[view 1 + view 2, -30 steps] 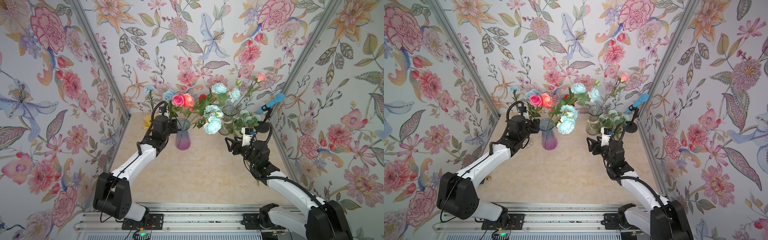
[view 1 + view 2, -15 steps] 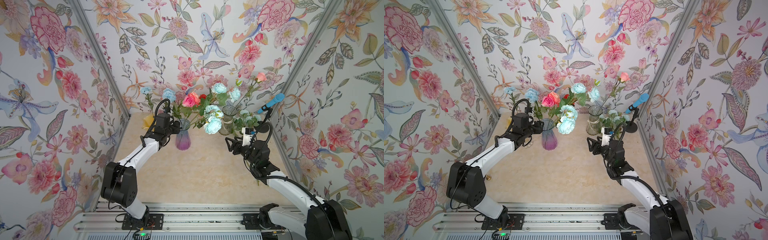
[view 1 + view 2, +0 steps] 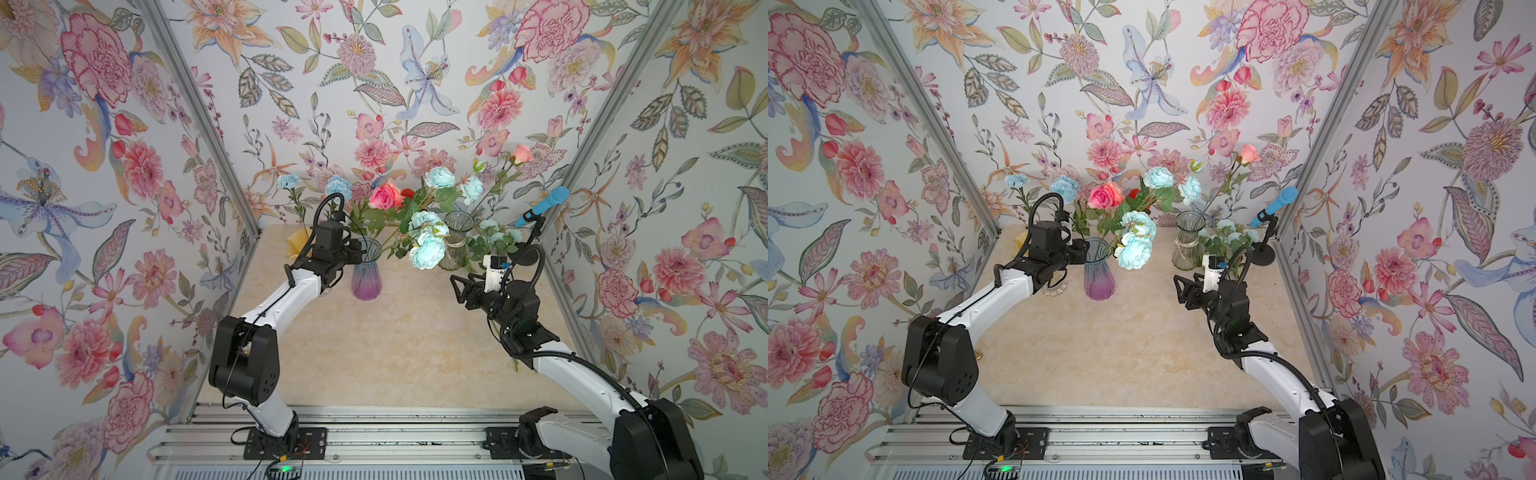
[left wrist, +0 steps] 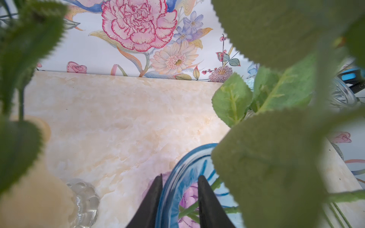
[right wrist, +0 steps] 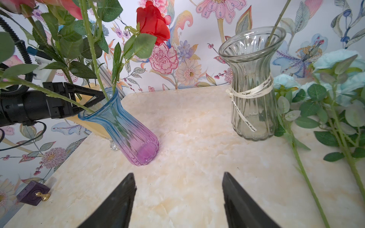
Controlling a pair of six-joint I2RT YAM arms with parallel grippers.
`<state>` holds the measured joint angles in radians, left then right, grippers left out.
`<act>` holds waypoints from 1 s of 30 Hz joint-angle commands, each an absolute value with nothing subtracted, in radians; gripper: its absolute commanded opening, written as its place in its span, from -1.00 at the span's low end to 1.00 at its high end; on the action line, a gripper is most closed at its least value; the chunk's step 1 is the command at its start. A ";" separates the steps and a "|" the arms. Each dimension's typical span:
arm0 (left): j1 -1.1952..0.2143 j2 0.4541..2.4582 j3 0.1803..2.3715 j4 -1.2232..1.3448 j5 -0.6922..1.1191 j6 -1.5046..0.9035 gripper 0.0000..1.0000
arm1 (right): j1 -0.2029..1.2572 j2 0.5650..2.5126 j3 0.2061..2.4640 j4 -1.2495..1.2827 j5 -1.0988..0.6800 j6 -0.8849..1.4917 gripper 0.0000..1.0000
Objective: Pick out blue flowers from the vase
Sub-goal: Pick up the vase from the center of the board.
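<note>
Left arm [image 3: 291,291] is stretched in from the left toward the middle of the counter [image 3: 395,345], and the left jaws sit right at the lip of the blue-and-purple vase [image 3: 365,274]. The left wrist view shows 1 finger [image 4: 150,203] outside the glass rim and 1 inside, set close together, but whether they truly pinch the glass I cannot tell. Out of that vase fan the pale aqua blooms [image 3: 428,251], 2 high at the far side and a cluster drooping right over the counter, mixed with a pink rose [image 3: 386,195] and a red rose [image 5: 152,21]. 2 sky-blue carnations [image 3: 288,180] stand just left of them; their thin stems drop behind the arm, and I cannot tell where they end. Over on the right, the right arm [image 3: 582,374] holds the right jaws released, wide apart above the counter with nothing between them. Just beyond stands a grey ribbed vase [image 3: 455,245] tied with a ribbon, carrying 1 stem topped by a peach rose [image 3: 521,153]. To its right an aqua spray [image 5: 333,61] lies flat on the counter, outside either vase, near the foot of the blue microphone [image 3: 544,203].
</note>
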<state>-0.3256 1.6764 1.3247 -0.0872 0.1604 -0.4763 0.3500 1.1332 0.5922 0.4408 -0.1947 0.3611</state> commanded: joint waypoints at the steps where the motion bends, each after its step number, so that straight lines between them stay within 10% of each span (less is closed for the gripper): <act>1: -0.334 1.712 1.349 -0.147 0.219 -0.458 -0.52 | 0.340 1.139 0.588 0.479 -0.204 0.378 0.41; 13: -0.335 1.732 1.375 -0.164 0.282 -0.444 -0.85 | 0.372 1.174 0.648 0.474 -0.292 0.431 0.47; 30: -0.272 1.767 1.329 -0.073 0.393 -0.456 -1.00 | 0.535 1.768 1.244 0.414 -0.434 0.691 0.37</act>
